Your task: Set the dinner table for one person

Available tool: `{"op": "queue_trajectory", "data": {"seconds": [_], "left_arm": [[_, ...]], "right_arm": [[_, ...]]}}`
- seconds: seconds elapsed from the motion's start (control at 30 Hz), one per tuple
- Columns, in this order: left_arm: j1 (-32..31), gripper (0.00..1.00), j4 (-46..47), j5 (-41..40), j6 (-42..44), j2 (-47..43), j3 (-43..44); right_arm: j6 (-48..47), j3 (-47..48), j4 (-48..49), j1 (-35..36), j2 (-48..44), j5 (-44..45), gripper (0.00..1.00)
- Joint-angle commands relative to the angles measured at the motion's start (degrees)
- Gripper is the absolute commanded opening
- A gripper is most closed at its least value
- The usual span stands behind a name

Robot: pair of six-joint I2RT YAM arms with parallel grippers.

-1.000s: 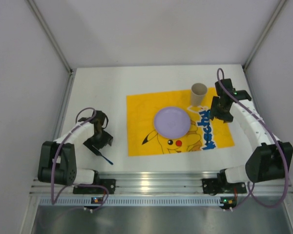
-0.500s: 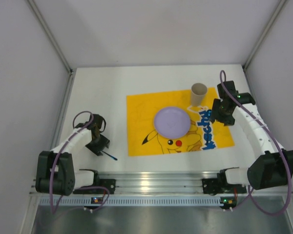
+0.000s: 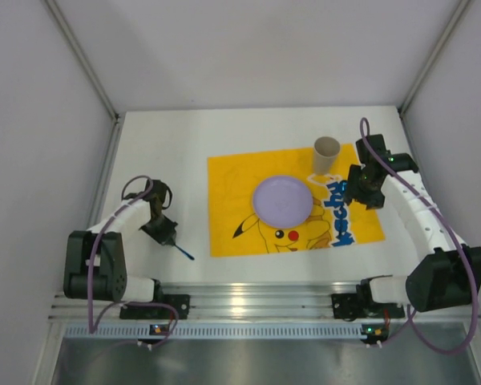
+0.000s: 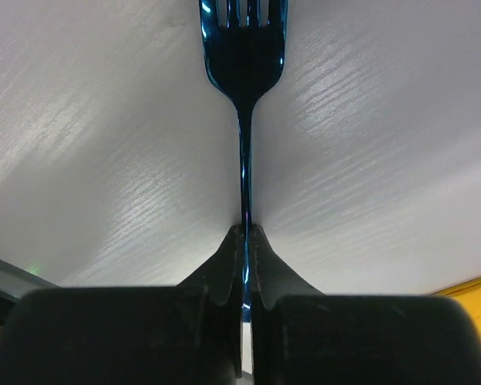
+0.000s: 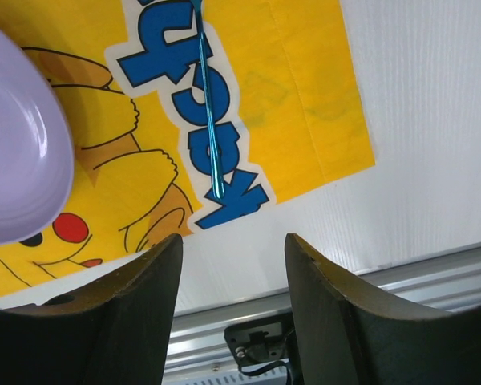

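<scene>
I'm looking at the dinner table [image 3: 168,152]: a broad, matte white top that spreads under and around both claws, with a ribbed aluminium rail [image 3: 248,301] along the near edge by the arm bases.

Starting on the left, my left gripper [image 4: 244,241] is clenched tight. Its fingers [image 4: 224,257] meet on the thin handle of a dark blue fork [image 4: 244,48]. The fork runs straight out ahead of the claw, tines pointing away, with only white tabletop beneath it. I can't tell whether the tines touch the surface. From above, the fork sticks out of the claw toward the rail and the mat.

To the right of that claw, just past the fork's tip, lies the yellow Pikachu mat [image 3: 232,180], flat on the table. A lilac plate [image 3: 282,200] sits on its middle, between my two claws. A beige cup [image 3: 326,152] stands upright at the mat's far edge, just left of and beyond the right claw.

Now the right gripper [image 5: 232,249]: released, fingers partly open, nothing between them. It hangs over the mat's right end. Ahead of its fingertips a slim blue utensil [image 5: 208,112] lies along the blue lettering, apart from both fingers. The plate's rim is off to that claw's left.
</scene>
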Motion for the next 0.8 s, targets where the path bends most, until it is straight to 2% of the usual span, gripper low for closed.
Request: {"op": "queue_trajectory", "data": {"seconds": [0.0, 0.07, 0.2, 0.33, 0.47, 0.53, 0.63, 0.77], "left_arm": [[1.64, 0.0, 10.32, -9.13, 1.76, 8.74, -5.69], [1.55, 0.0, 9.54, -6.5, 4.91, 8.57, -2.02], [-2.92, 0.0, 2.96, -11.04, 9.14, 7.43, 9.84], [-7.67, 0.0, -2.04, -14.12, 12.57, 10.58, 25.9], [-15.22, 0.0, -6.19, -16.68, 14.95, 16.55, 38.23], [-18.55, 0.0, -6.46, -14.49, 15.56, 18.49, 43.5], [-22.51, 0.0, -4.36, -8.0, 16.97, 23.06, 47.47], [-26.48, 0.0, -3.73, -3.94, 18.03, 29.65, 50.73]], "right_arm": [[-0.46, 1.97, -1.4, 0.5, -2.07, 0.53, 0.55], [-0.29, 2.15, -1.4, 0.41, -1.99, 0.53, 0.54], [0.06, 3.73, -1.05, 0.5, -1.81, -0.61, 0.54], [0.77, 5.05, -0.35, 0.41, -1.9, -2.11, 0.54], [1.03, 6.02, -0.26, 0.41, -2.25, -2.11, 0.54], [1.21, 6.28, -0.34, 0.41, -2.77, -1.93, 0.54], [1.21, 5.58, -0.34, 0.41, -3.74, -1.23, 0.54], [1.38, 4.35, -0.78, 0.32, -5.06, -0.61, 0.54]]}}
